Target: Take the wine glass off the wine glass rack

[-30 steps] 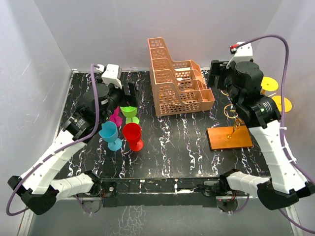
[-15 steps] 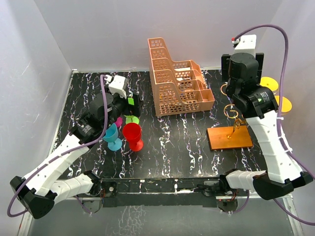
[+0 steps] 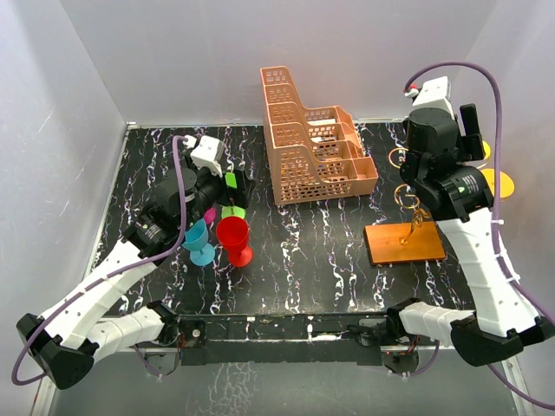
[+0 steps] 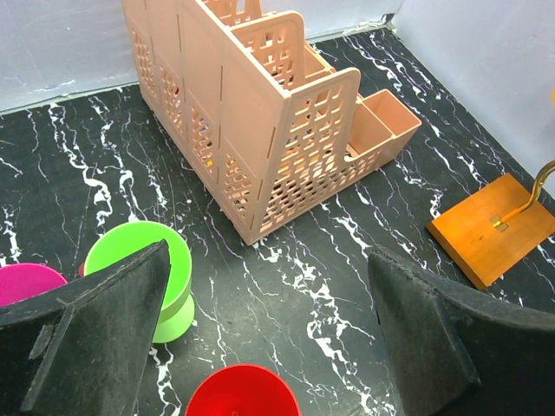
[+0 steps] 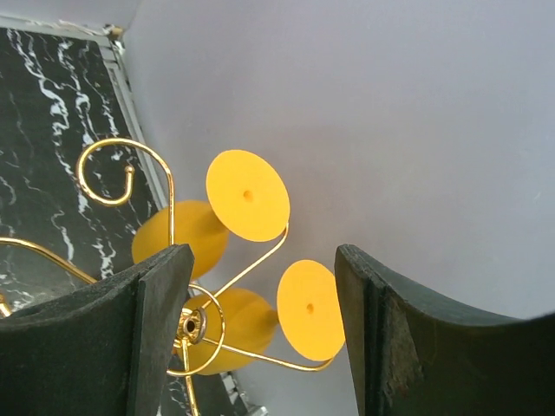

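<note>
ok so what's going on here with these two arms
The right gripper hangs open, level with the gold wire wine glass rack on its orange-brown base board. It faces two yellow plastic wine glasses hung upside down on the hooks, and neither is gripped yet. The left gripper hovers open and empty over the green cup-shaped glass, the red glass, the magenta glass and the teal glass, which stand on the black marbled table.
</note>
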Available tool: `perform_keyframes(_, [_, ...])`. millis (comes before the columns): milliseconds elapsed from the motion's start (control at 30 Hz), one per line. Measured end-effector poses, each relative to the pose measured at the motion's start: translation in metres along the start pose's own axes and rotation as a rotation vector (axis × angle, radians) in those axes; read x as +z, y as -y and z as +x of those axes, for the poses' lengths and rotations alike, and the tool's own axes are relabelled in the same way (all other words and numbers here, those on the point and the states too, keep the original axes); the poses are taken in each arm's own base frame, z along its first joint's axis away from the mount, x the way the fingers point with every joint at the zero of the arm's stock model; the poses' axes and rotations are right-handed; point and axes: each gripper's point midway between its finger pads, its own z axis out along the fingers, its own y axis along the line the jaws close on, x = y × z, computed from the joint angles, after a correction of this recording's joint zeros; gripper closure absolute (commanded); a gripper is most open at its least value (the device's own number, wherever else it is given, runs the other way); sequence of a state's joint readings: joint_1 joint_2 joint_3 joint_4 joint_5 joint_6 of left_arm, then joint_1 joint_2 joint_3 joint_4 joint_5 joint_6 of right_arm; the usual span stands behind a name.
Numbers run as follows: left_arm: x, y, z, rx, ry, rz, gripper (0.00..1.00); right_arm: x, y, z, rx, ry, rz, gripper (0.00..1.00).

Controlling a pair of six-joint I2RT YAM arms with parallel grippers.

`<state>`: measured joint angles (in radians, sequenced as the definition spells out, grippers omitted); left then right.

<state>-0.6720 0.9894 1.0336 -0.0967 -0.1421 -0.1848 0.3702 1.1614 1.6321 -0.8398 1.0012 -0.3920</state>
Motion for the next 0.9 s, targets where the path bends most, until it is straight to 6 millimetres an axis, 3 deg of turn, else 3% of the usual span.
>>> perform_keyframes(300, [-0.001,0.009,0.006,0.006,-0.005,0.028,0.05,0.022,-0.007,0.018,-0.135,-0.099,0.000,0.34])
perform_keyframes(500, [-0.005,0.015,0.003,0.007,0.006,0.046,0.04,0.035,-0.015,0.030,-0.163,-0.147,-0.037,0.41])
perform_keyframes(900, [-0.006,0.020,0.004,0.010,0.005,0.060,0.04,0.067,-0.030,0.052,-0.179,-0.245,-0.079,0.47])
